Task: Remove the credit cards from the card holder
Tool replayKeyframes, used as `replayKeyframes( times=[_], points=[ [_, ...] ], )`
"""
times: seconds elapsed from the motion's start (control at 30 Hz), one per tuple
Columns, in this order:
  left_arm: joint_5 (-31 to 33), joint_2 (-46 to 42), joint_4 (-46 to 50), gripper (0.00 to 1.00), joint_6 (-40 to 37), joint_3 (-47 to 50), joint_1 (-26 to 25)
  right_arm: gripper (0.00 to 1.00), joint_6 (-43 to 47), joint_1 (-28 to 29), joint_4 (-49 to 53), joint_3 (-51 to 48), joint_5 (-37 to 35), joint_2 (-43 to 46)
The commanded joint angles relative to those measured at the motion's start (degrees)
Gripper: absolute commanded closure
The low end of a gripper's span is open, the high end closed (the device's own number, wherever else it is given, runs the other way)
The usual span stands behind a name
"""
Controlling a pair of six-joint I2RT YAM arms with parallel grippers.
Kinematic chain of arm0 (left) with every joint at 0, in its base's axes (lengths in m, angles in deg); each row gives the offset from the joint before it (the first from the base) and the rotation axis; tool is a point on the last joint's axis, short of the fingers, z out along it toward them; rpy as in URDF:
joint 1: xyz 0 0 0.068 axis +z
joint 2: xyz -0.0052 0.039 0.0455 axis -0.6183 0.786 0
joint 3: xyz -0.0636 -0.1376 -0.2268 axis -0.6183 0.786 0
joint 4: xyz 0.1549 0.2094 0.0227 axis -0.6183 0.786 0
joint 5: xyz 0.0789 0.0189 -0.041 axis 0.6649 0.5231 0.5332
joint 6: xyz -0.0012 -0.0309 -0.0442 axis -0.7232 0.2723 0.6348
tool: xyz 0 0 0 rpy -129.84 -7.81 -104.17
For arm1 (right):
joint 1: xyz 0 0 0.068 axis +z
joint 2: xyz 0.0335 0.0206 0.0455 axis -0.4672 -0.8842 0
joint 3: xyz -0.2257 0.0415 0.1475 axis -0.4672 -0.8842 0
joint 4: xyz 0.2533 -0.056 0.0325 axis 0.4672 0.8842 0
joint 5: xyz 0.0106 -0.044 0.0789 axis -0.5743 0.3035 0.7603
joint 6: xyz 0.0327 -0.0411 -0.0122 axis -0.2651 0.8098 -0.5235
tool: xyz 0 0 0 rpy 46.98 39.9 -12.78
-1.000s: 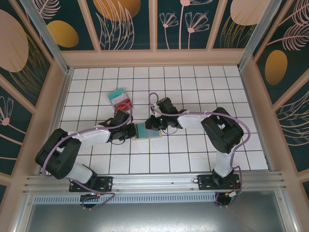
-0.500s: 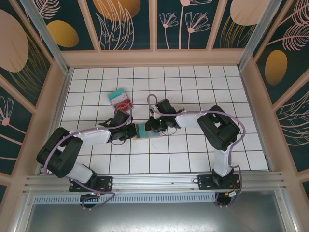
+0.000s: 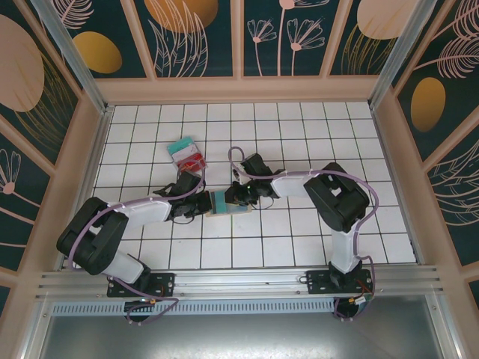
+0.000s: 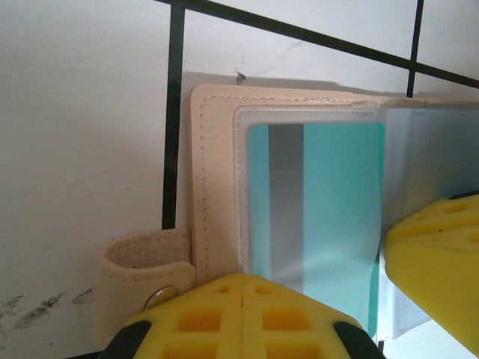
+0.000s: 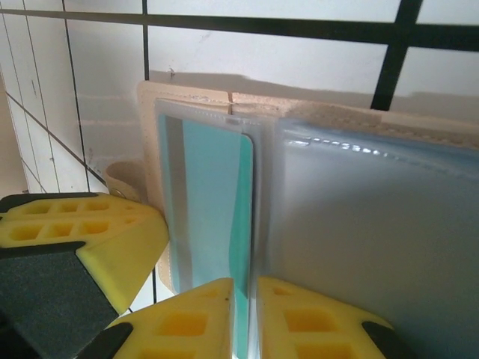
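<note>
Jaws, left gripper (image 4: 243, 290): yellow fingers (image 4: 187, 318) pressed together, tips at the near edge of the flat tan stitched card holder (image 4: 213, 187). We cannot tell whether they pinch its flap or only pin it down.
Jaws, right gripper (image 5: 254, 293): almost together, with a narrow slit left. The long edge of the teal-green plastic card (image 5: 209, 217) runs into that slit, so we read them as astride it, not yet clamped.
Holder, position: lying open on the white tiled table (image 3: 299, 127), between the two grippers.
Card, position: inside the clear plastic sleeve (image 5: 374, 239), not yet drawn out.
Cards already out: loose teal and red cards (image 3: 185, 154) on the tiles beyond the left arm, well apart from the holder.
Risk one: we judge the right tips may catch sleeve along with card, in which case a pull would drag the whole holder.
Risk two: a light left hold could let the holder lift or slide.
Risk three: a thin, slick card may slip from the tips or bend.
Left wrist view adds: the tan strap with metal snap (image 4: 146, 269) and the card's grey stripe (image 4: 286, 202), seen face-on.
Right wrist view adds: the slit itself and the second pocket.
Top view adds: the loose cards and both arms converging.
</note>
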Motion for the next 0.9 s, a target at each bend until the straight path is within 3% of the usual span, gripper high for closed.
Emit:
replayKeyframes(
  times=[0.0, 0.3, 0.57, 0.7, 0.8, 0.87],
  points=[
    [-1.6, 1.8, 0.3, 0.93, -1.3, 1.3, 0.0, 0.84, -0.7, 0.3, -0.1, 1.4, 1.0, -2.3],
    [-2.4, 1.5, 0.1, 0.93, -1.2, 1.0, 0.0, 0.89, -0.8, 0.5, 0.3, 2.1, 1.2, -2.9],
    [-3.8, 2.4, -0.6, 0.93, -1.1, 0.9, 0.0, 0.84, -0.3, 1.3, 4.2, 4.5, -0.5, -4.0],
    [-3.8, 2.3, -0.7, 0.93, -1.2, 1.0, 0.0, 0.88, -0.3, 1.3, 4.1, 4.4, -0.4, -3.9],
    [-4.1, 2.3, -0.8, 0.93, -1.0, 1.1, 0.1, 1.00, -0.1, 1.3, 4.1, 4.4, -0.3, -3.7],
    [-3.8, 2.4, -0.8, 0.93, -1.0, 1.1, 0.0, 1.00, 0.0, 1.3, 4.2, 4.5, -0.2, -3.2]
  ],
)
